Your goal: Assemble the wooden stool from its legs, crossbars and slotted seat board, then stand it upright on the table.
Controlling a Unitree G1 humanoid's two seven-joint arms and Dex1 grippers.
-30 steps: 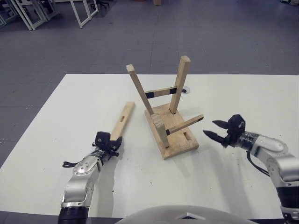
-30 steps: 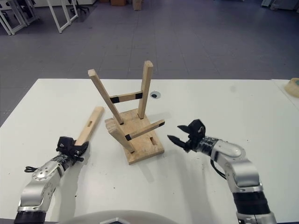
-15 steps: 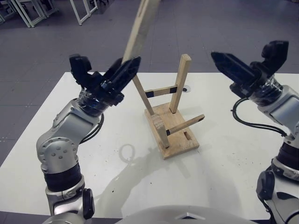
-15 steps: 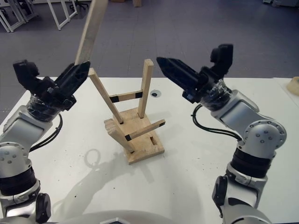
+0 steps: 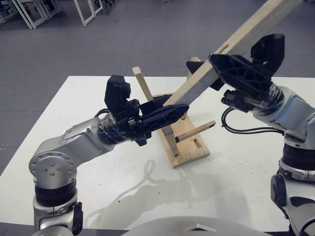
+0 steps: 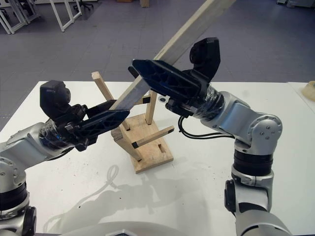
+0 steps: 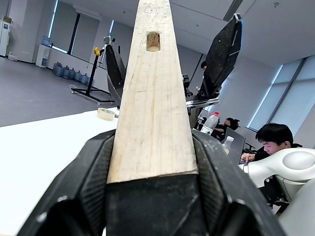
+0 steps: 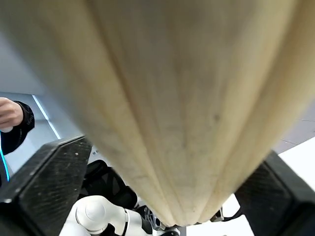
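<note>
Left pincer gripping leg, top cropped

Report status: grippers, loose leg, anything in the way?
Left gripper shut on loose leg, lower end. Right gripper open, straddling it higher up. Leg airborne, slanted over part-built stool; its upright legs close beneath, contact unclear.

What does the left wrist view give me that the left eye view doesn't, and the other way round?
Left wrist: gaps between the right hand fingers and the loose leg on both sides, so it is not gripping. Left eye: the part-built stool on the table. Shared: the left hand clamped on that leg, and its slot.
</note>
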